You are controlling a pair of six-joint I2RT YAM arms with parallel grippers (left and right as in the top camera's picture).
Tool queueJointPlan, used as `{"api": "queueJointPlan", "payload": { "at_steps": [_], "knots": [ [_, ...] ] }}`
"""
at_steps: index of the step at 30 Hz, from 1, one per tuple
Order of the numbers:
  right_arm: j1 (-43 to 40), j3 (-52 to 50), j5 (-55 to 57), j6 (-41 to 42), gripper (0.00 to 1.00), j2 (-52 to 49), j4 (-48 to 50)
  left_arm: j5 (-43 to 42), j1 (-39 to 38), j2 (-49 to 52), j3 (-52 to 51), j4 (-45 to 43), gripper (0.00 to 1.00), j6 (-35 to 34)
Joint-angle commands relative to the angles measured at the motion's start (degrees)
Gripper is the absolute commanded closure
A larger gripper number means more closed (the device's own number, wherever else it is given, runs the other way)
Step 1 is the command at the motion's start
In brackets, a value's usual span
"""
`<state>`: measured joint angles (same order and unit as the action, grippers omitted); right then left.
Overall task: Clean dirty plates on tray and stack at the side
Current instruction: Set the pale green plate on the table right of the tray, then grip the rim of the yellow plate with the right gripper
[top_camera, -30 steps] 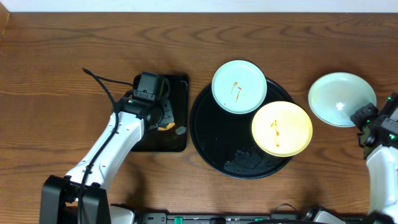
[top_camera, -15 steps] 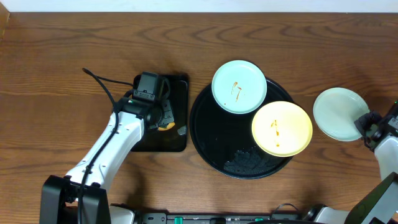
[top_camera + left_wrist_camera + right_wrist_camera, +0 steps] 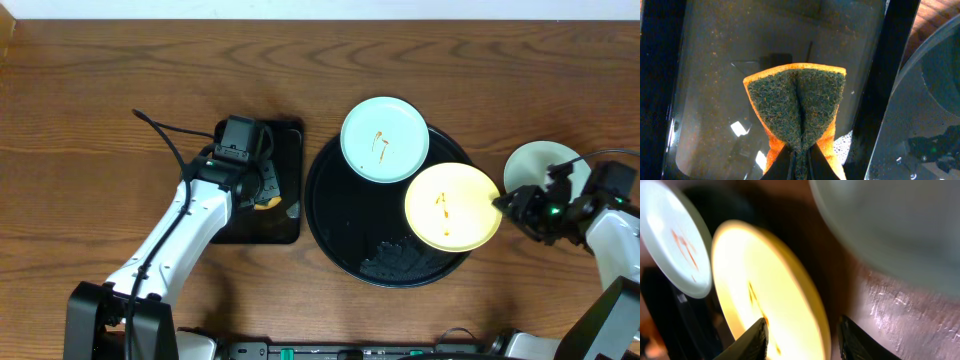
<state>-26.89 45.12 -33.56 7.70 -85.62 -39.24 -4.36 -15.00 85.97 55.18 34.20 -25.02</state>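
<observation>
The round black tray (image 3: 350, 215) holds a pale blue-white plate (image 3: 385, 140) and a pale yellow plate (image 3: 452, 207), each with orange-brown smears. A second pale plate (image 3: 535, 167) lies on the bare wood to the right. My right gripper (image 3: 503, 203) is open at the yellow plate's right rim; in the right wrist view its fingers straddle the yellow plate's rim (image 3: 805, 310), with the smeared blue-white plate (image 3: 675, 235) beyond. My left gripper (image 3: 262, 197) is shut on an orange sponge with a green scouring face (image 3: 797, 112) over the rectangular black tray (image 3: 285, 150).
The rectangular tray's bottom (image 3: 715, 75) is wet and glossy. Suds lie on the round tray's front part (image 3: 395, 262). The round tray's rim shows in the left wrist view (image 3: 920, 75) to the right. Bare wood tabletop (image 3: 100, 90) lies all around.
My right gripper let go of the pale plate, which now lies on the wood at the right. The gripper swung left to the yellow plate's right rim. The left arm has not moved.
</observation>
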Motion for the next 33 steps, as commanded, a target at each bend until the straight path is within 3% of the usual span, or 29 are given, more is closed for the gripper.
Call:
{"api": "queueJointPlan", "payload": {
  "at_steps": [1,4,16,29,33],
  "knots": [
    [3.17,0.46,5.49,-3.98,0.58,0.61,-2.1,0.04,0.26,0.09,0.13,0.07,0.92,1.01],
    [6.01,0.13,10.1,-3.93,0.6,0.59,-2.78,0.04,0.26,0.09,0.13,0.07,0.92,1.01],
    [11.43,0.02,15.74,-0.87,0.98,0.59,-4.17,0.02,0.26,0.09,0.13,0.09,0.92,1.01],
    [20.81,0.02,15.04,-0.87,0.99,0.59,-9.66,-0.13,0.13,0.09,0.13,0.07,0.93,1.01],
    [24.61,0.02,14.86,1.51,0.99,0.59,-9.77,-4.15,0.04,0.09,0.13,0.0,0.92,1.01]
  ]
}}
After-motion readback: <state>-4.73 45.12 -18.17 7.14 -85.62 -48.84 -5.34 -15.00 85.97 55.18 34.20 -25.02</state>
